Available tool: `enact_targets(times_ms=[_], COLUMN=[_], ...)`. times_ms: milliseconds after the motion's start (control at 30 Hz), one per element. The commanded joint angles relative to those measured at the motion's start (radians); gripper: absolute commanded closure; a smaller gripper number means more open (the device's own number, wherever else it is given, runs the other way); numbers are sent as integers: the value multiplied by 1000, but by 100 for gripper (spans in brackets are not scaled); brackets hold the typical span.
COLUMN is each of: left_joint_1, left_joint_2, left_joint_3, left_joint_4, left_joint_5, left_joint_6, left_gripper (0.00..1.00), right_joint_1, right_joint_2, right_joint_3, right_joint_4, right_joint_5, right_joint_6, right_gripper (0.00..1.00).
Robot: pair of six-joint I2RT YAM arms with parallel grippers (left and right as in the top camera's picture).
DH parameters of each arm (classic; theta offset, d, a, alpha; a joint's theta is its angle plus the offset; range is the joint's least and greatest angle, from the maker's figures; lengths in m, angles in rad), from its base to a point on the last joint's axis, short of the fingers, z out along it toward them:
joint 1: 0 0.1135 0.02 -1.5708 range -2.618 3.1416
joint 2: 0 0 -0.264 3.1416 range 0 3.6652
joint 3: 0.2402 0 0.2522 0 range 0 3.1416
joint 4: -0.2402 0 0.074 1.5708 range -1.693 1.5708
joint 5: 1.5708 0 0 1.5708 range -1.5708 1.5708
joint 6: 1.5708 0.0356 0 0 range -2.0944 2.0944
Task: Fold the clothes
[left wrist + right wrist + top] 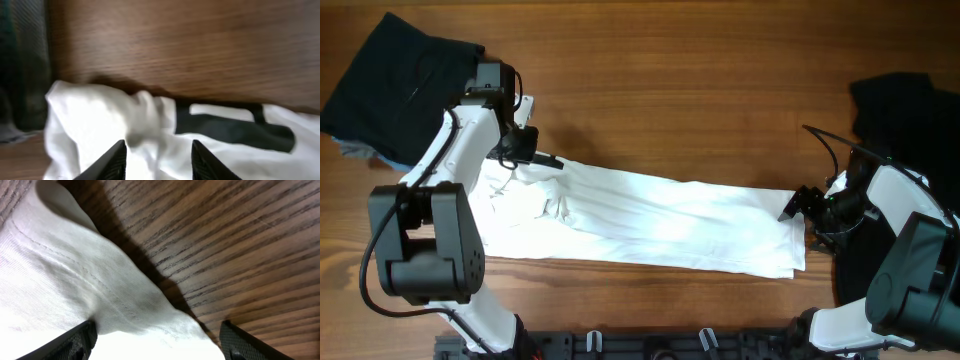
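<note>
- The white T-shirt (650,220) lies across the middle of the counter (700,90), folded lengthwise into one long band. That shape suits an end-to-end fold next, I judge.
- The left gripper (542,157) sits at the band's far left corner, where the cloth is bunched up. In the left wrist view its fingers (116,160) stand partly apart with white cloth between them. I cannot tell whether they pinch it.
- One black print (235,131) faces up just beside that bunched corner.
- The right gripper (157,330) is wide and low over the band's right end. The cloth lies loose between its fingers, not held. It seems placed to take that end.
- Count: one white shirt, two arms, two dark heaps. A black pile (400,85) lies at the far left and a second black pile (905,110) at the right. Both are off to the sides, probably to leave the middle for folding.
</note>
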Motion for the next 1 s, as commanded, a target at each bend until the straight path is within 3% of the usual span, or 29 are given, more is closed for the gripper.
enact_targets(times_ms=[0, 100, 167, 267, 400, 567, 700, 967], left_joint_1=[3, 3, 3, 3, 14, 87, 130, 172], left_joint_2=[27, 47, 62, 66, 50, 42, 42, 28], left_joint_3=[-7, -7, -7, -6, 17, 56, 56, 56], left_joint_4=[14, 13, 9, 2, 3, 39, 56, -14], left_joint_5=[-49, -49, -49, -55, -256, -329, -251, -251], left_joint_6=[-2, -1, 2, 0, -164, -340, -356, -370], left_gripper=[58, 59, 65, 95, 96, 96, 96, 96], right_joint_1=[3, 3, 3, 3, 3, 3, 3, 3], right_joint_2=[61, 61, 61, 61, 61, 61, 61, 61], right_joint_3=[-60, -60, -60, -60, -60, -60, -60, -60], right_joint_4=[64, 63, 63, 62, 60, 60, 60, 61], right_joint_5=[-46, -46, -46, -47, -47, -46, -46, -46], right_joint_6=[-46, -46, -47, -47, -46, -47, -47, -47], right_gripper=[16, 16, 16, 16, 16, 16, 16, 16])
